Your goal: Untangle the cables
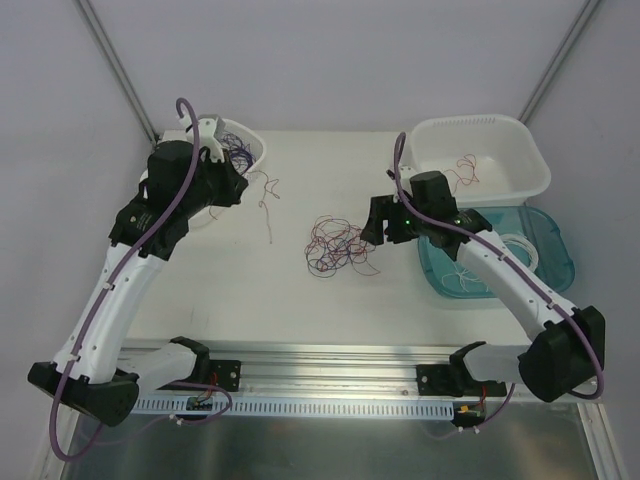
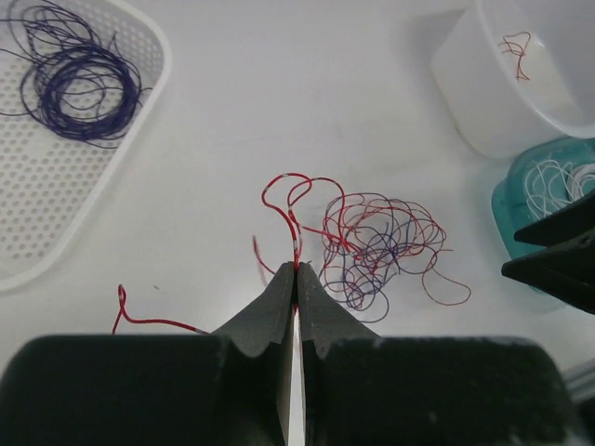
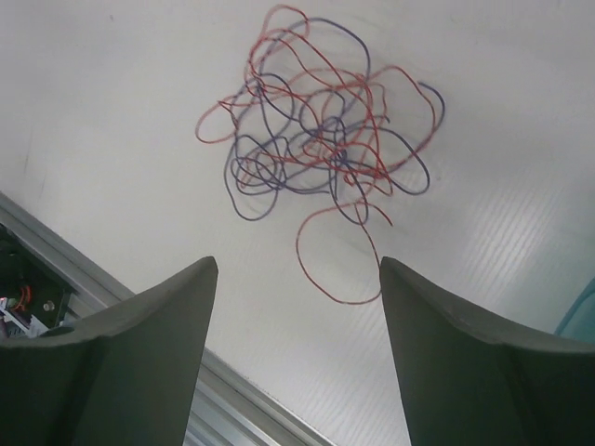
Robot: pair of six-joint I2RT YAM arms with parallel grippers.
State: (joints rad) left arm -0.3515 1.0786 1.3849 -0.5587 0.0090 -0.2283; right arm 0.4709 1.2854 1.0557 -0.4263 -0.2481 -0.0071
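Your left gripper (image 2: pixel 296 276) is clamped on 1 red cable (image 2: pixel 295 243). Your right gripper (image 3: pixel 297 271) hangs with jaws spread, empty, over the tangle of cables (image 3: pixel 321 139) at the middle of the table (image 1: pixel 250 290).

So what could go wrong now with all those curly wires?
1. The left hand pinches one hair-thin red wire only at its very tips, so the wire might slip out.
2. The right hand hangs open over the tangle of red and purple wires. Closing there could grab several strands at once and pull the knot tighter.
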